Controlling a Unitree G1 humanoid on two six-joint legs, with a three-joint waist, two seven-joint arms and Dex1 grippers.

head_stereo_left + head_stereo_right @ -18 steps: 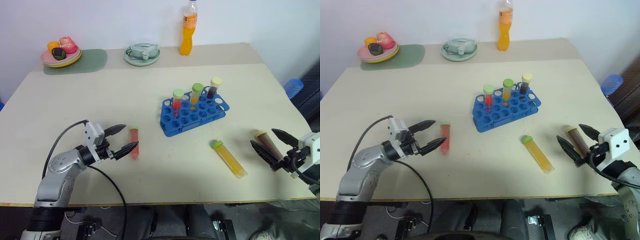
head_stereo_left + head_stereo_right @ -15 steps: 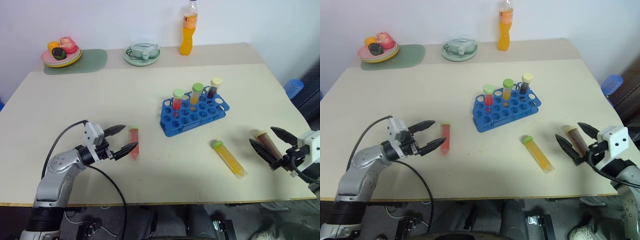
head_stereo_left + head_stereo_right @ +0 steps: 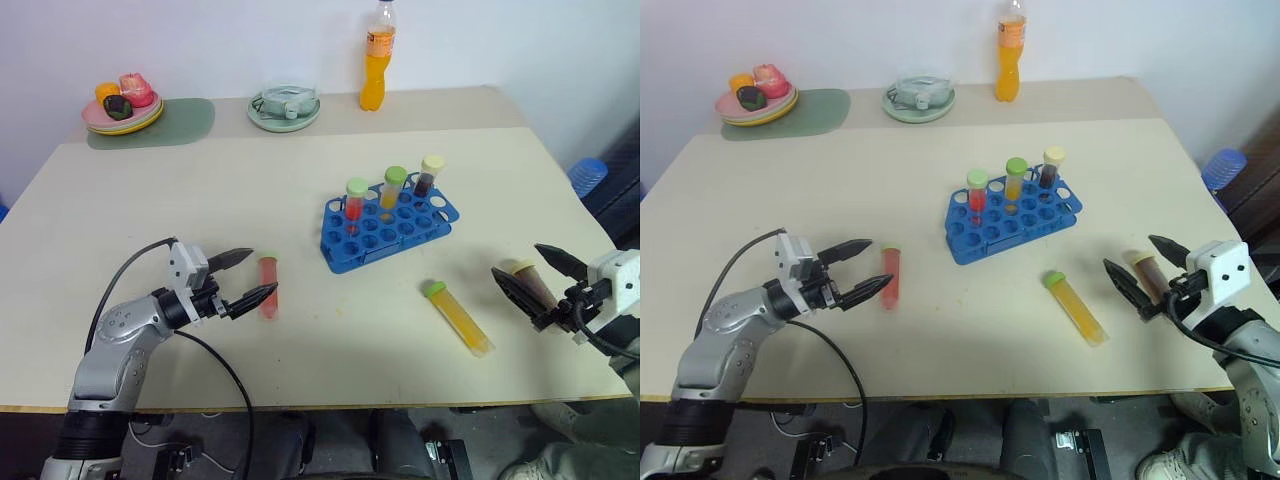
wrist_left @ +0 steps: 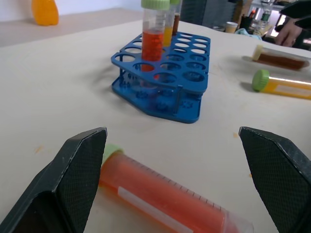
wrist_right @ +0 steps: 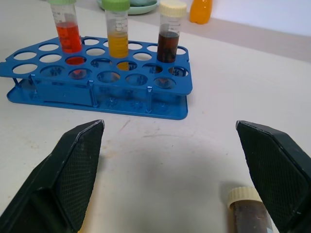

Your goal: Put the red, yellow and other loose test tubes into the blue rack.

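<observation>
Table (image 3: pixel 200 200) was the biggest thing, pale beige top. Blue rack (image 3: pixel 388 231) sat just right of centre, roughly 2 o'clock from table middle, with three capped tubes upright in its back row: red, yellow, dark brown. Orange bottle (image 3: pixel 375 57) stood at 12 o'clock on the far edge; pale green dish (image 3: pixel 285 108) at 11, fruit plate (image 3: pixel 122 106) at 10. Left gripper (image 3: pixel 246 278) was spread wide, its fingers either side of the cap end of the red tube (image 3: pixel 267 288), lying flat at 7 o'clock from the rack, not clamped. Right gripper (image 3: pixel 532 278) was wide too, straddling the brown tube (image 3: pixel 530 284) at 4 o'clock, no grip. Yellow tube (image 3: pixel 457 318) lay flat at 5 o'clock from the rack, untouched.
</observation>
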